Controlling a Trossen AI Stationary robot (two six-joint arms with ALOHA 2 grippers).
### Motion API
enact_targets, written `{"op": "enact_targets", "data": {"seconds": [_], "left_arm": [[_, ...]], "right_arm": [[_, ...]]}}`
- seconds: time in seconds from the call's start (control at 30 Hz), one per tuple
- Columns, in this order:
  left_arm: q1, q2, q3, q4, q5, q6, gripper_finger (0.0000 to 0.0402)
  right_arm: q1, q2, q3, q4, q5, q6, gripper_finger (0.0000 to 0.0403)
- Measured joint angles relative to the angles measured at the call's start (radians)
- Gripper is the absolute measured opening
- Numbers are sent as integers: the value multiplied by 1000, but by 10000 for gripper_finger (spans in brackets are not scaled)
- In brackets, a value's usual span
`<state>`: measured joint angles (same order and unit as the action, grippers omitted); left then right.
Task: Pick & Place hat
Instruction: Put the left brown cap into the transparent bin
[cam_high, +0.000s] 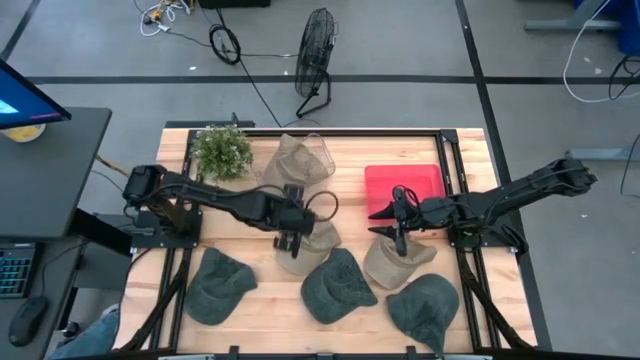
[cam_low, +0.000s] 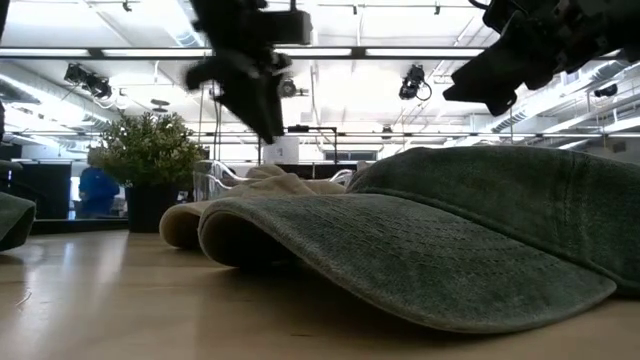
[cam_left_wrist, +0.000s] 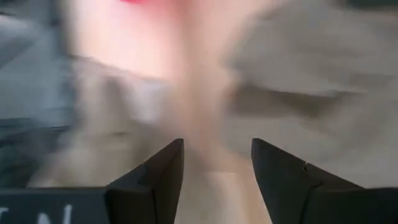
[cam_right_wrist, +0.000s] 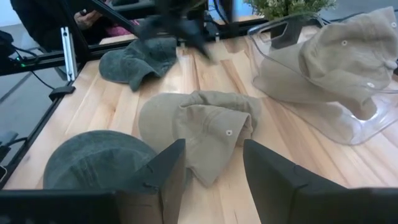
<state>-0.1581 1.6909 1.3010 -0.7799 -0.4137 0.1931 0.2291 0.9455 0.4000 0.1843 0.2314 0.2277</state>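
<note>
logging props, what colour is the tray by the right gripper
Red tray, clearest in the high view.

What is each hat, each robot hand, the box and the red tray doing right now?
Left end effector: open, over a tan hat.
Right end effector: open, empty.
Clear bin: holds one tan hat.
Red tray: empty.
Green hats: lying on table.

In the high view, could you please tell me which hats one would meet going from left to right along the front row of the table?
Left green hat → middle green hat → tan hat under the right end effector → right green hat.
</note>
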Motion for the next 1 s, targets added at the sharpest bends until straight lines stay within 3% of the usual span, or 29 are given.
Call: {"op": "enact_targets", "data": {"seconds": [0.1, 0.17, 0.5, 1.0], "left_arm": [[-26, 0, -6, -2, 199, -65, 191], [-46, 1, -35, 60, 259, -77, 191], [-68, 2, -112, 250, 261, -79, 191], [-17, 140, -115, 262, 269, -129, 189]], "right_arm": [[0, 20, 0, 0, 0, 0, 167], [0, 35, 0, 2, 0, 0, 167], [0, 95, 0, 2, 0, 47, 167], [0, 95, 0, -16, 0, 44, 167]]}}
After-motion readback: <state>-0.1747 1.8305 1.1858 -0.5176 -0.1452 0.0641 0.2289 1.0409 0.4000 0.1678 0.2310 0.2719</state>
